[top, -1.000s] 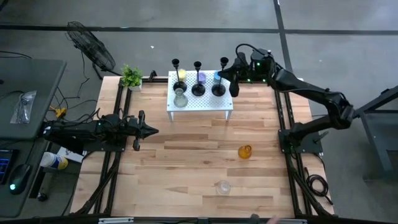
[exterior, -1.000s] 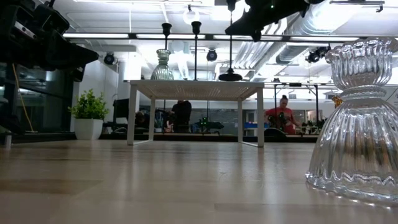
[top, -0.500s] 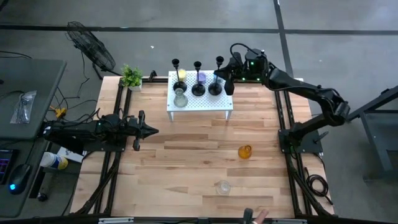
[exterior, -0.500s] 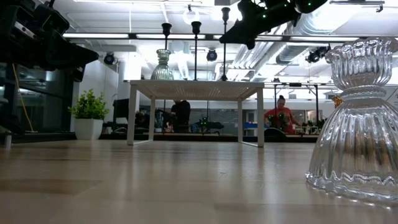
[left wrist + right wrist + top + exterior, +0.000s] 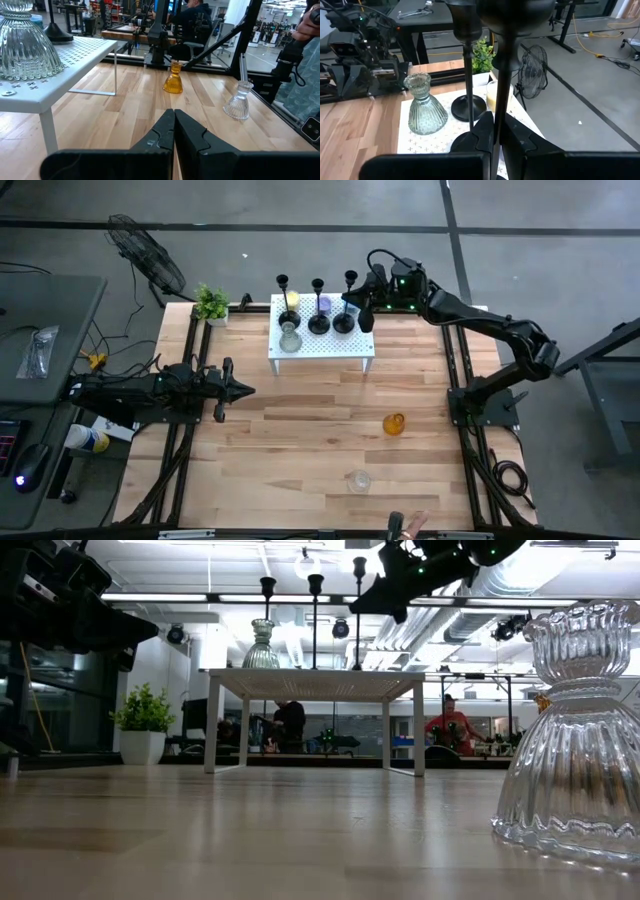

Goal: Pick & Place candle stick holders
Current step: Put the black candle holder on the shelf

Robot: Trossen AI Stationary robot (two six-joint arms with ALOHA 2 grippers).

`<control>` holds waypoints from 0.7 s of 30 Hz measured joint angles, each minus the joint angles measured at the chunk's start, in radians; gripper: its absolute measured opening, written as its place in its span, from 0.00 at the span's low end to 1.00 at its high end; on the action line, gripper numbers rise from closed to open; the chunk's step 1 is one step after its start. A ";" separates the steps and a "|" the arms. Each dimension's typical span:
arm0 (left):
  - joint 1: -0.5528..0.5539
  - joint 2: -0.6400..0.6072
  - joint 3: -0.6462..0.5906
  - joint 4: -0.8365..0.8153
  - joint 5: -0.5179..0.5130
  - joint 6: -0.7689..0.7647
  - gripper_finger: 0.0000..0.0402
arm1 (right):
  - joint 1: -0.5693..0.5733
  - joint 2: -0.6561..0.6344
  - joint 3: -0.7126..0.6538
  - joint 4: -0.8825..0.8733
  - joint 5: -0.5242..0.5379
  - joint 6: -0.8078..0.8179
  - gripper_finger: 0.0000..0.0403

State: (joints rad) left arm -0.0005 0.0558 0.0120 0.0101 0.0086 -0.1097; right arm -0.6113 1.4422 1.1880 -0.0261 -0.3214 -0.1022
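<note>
High view: the wooden table (image 5: pixel 300 430) is seen with a small white perforated stand (image 5: pixel 322 342) set near its far edge, and a green potted plant (image 5: pixel 211 303) at the far left corner. Three black candlesticks are lined along the back of the stand; the right one (image 5: pixel 347 305) is gripped on its thin stem by the closed right gripper (image 5: pixel 362 308), which is reached in from the right side. In the right wrist view the stem is seen pinched between the two dark fingers (image 5: pixel 482 132), and the base appears to be on or just above the stand, though which cannot be told. The middle candlestick (image 5: pixel 318 308) and the left candlestick (image 5: pixel 284 300) are stood just beside it, with a pale green glass cup (image 5: pixel 289 338) in front and yellow, purple and blue cups partly hidden among the bases. An amber cup (image 5: pixel 394 423) and a clear cup (image 5: pixel 359 480) are left on the open table toward the near right. The left gripper (image 5: pixel 245 389) is held shut and idle by the left edge.

Several slips can be foreseen. The slender stem may be let twist or slide in the grip, so the candlestick could be tilted. Its base, being so close to its neighbour, may be knocked against it, and the row could be toppled onto the glass cups.
</note>
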 joint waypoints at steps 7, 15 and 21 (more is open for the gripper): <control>0.000 0.000 0.000 0.000 0.000 0.000 0.00 | -0.005 0.004 0.000 0.004 0.004 0.001 0.03; 0.000 0.000 0.000 0.000 0.000 0.000 0.00 | -0.012 0.020 0.000 0.009 0.010 0.005 0.03; 0.000 0.000 0.000 0.000 0.000 0.000 0.00 | -0.012 0.021 0.000 0.008 0.032 0.005 0.03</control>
State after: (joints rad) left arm -0.0002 0.0559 0.0120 0.0103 0.0086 -0.1097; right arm -0.6231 1.4628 1.1877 -0.0181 -0.2898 -0.0971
